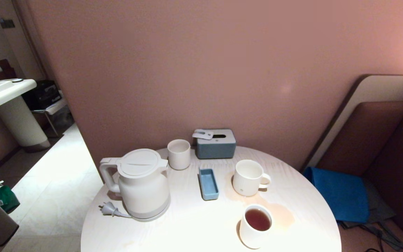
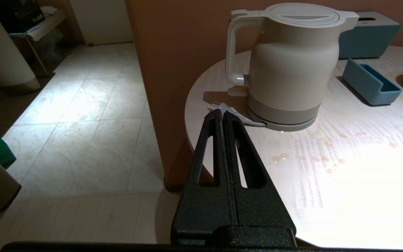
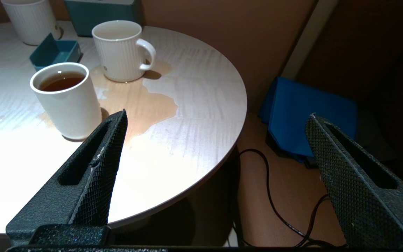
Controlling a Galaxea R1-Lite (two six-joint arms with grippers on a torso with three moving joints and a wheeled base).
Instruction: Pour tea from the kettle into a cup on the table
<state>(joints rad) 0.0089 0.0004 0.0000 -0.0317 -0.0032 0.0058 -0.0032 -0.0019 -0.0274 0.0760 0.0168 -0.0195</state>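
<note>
Table [image 1: 194, 224]: one kettle [image 1: 142, 185], three white cups [image 1: 248, 177], one blue tray [image 1: 208, 183], one tissue box [image 1: 216, 144], probably.

No legible text, label, brand, number or sign in any view. The cup [image 1: 247, 177] carries one tiny dark mark near its base, too small to read. The blue-grey tissue box [image 1: 216, 144] has a small dot on its top, not legible as lettering. The kettle [image 1: 141, 183] shows plain surfaces on lid and body; no markings made out.
</note>
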